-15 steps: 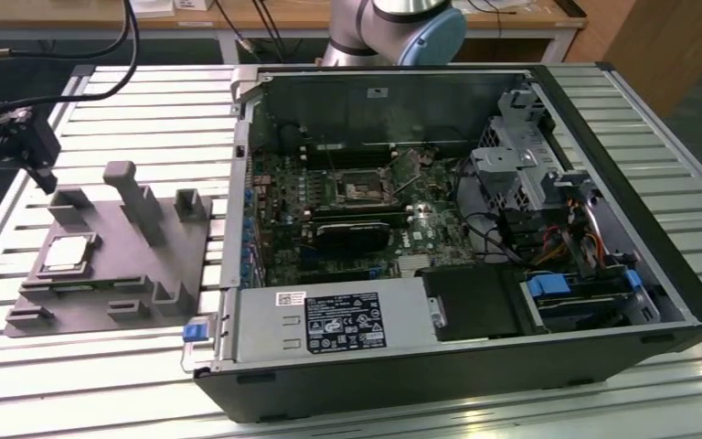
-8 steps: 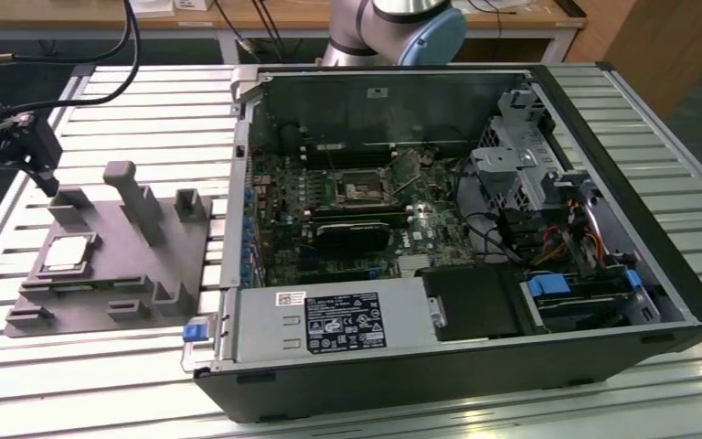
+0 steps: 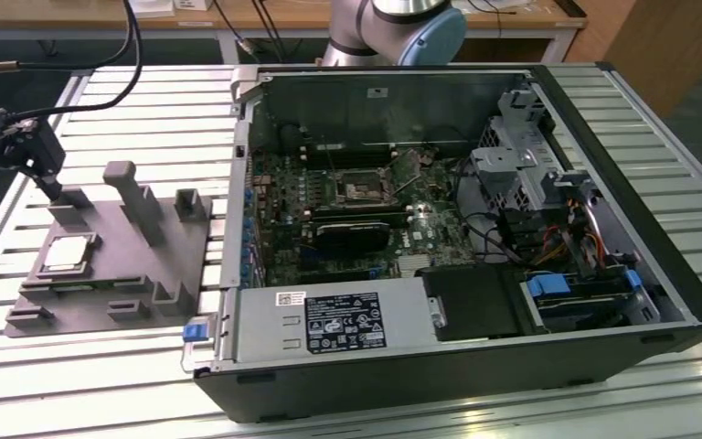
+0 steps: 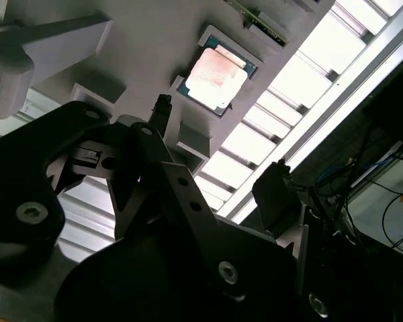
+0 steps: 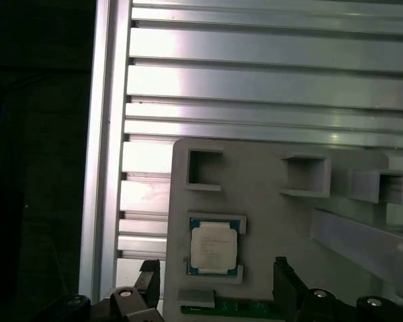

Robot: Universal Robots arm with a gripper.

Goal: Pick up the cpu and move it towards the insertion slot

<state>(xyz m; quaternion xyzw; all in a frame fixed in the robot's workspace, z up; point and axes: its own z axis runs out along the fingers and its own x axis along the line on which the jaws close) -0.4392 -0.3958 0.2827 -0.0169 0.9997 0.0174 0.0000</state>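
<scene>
The cpu (image 3: 69,251), a small silvery square chip with a blue-green rim, lies flat in a recess of the grey fixture (image 3: 120,274) at the exterior view's left. My gripper (image 3: 48,190) hangs a little above and behind it, open and empty. In the first wrist view the cpu (image 5: 214,245) lies just ahead of the gripper (image 5: 215,268), whose black fingers (image 5: 150,275) stand wide apart. In the second wrist view the cpu (image 4: 218,77) lies beyond the gripper (image 4: 219,142). The insertion slot (image 3: 360,189) sits on the green board inside the open computer case (image 3: 643,274).
The fixture carries several upright posts (image 3: 125,197) close to the gripper. The case's metal wall (image 3: 239,183) stands between the fixture and the board. A black block (image 3: 354,236), cables (image 3: 547,238) and a drive cage (image 3: 510,155) crowd the case. All rests on a slatted aluminium table (image 3: 83,366).
</scene>
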